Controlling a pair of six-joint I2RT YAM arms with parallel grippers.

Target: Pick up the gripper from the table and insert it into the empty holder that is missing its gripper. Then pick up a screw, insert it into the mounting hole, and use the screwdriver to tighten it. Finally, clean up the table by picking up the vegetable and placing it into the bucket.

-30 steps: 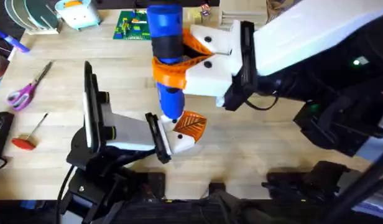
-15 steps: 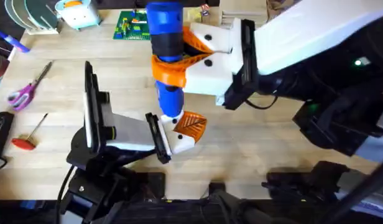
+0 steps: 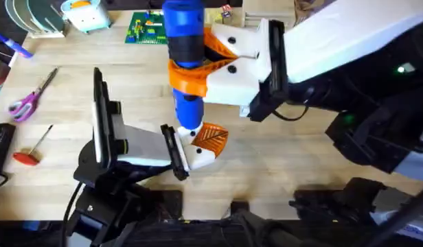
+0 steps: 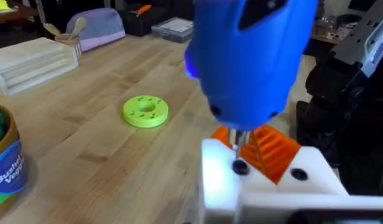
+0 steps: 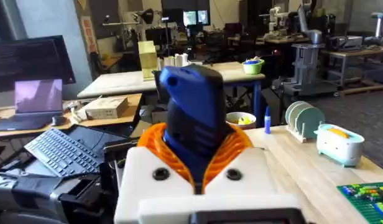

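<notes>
Right gripper [image 3: 198, 65] pinches the blue screwdriver [image 3: 183, 41] between its orange ribbed pads, tool upright over the table [image 3: 301, 147]. Its tip sits on a screw [image 4: 240, 167] in the white holder [image 4: 266, 186], orange wedge [image 4: 272, 152] just behind. Left gripper [image 3: 201, 147] includes that holder. Bucket [image 4: 5, 165] stands apart, near a lime-green disc [image 4: 145, 111].
</notes>
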